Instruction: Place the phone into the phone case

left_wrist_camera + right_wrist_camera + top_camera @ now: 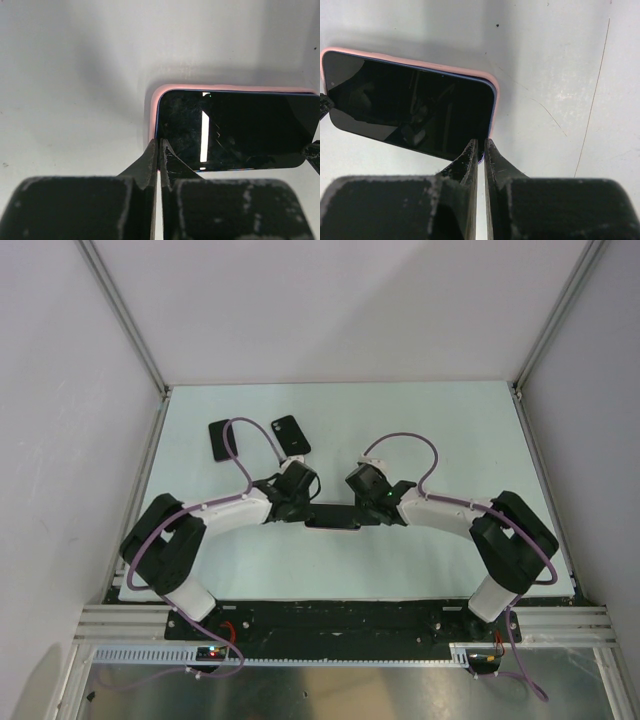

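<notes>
Reaching in from 7 o'clock, the left arm (pixel 215 515) has its elbow thrown outward and its wrist tipped down at the middle of the white table (pixel 450 440). The right arm (pixel 450 510) mirrors it from 5 o'clock. Between them lies the flat black glass-fronted phone (pixel 332 521), lengthwise from 9 to 3 o'clock, sitting inside the pale pink soft phone case (pixel 152 112), whose rim shows around its edges. The left gripper (pixel 159 150) has its fingers pressed together, with the tips on the phone's 9 o'clock end. The right gripper (pixel 481 149) is likewise pressed together, its tips at the 3 o'clock end. Two flat black rectangular covers (pixel 220 440) lie well apart at 11 o'clock
</notes>
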Controlling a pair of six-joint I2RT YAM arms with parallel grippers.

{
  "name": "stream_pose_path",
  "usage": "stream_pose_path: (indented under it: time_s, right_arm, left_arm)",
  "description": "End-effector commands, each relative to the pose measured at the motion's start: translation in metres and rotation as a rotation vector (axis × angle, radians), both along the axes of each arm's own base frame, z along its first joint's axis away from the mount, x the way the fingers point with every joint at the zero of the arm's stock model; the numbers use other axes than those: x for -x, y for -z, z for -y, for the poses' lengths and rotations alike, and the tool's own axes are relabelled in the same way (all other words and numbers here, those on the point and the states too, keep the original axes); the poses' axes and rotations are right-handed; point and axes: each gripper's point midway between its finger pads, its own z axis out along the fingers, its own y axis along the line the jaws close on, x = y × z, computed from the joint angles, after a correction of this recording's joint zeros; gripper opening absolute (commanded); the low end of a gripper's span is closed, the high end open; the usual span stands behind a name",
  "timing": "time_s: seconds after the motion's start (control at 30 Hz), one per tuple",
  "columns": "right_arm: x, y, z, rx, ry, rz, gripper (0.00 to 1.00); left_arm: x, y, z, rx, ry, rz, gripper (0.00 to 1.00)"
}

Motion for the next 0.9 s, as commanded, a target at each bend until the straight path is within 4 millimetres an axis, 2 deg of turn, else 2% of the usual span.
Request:
stream_pose_path:
  time_s: [0.0, 0.43, 0.87]
  right_arm:
    - [0.032, 0.043, -0.036, -0.050, -0.100, -0.094, 0.08]
    - [0.061, 0.071, -0.030, 0.016, -0.118, -0.107, 0.09]
    - [0.101, 0.102, -0.028, 0.026, -0.131, -0.165, 0.09]
  left_arm:
    - [0.056, 0.057, -0.028, -0.156, 0.017, -0.204, 0.02]
    - [0.059, 0.060, -0.022, -0.156, 0.024, -0.212, 0.02]
    - [0.057, 0.057, -0.011, -0.114, 0.037, -0.211, 0.02]
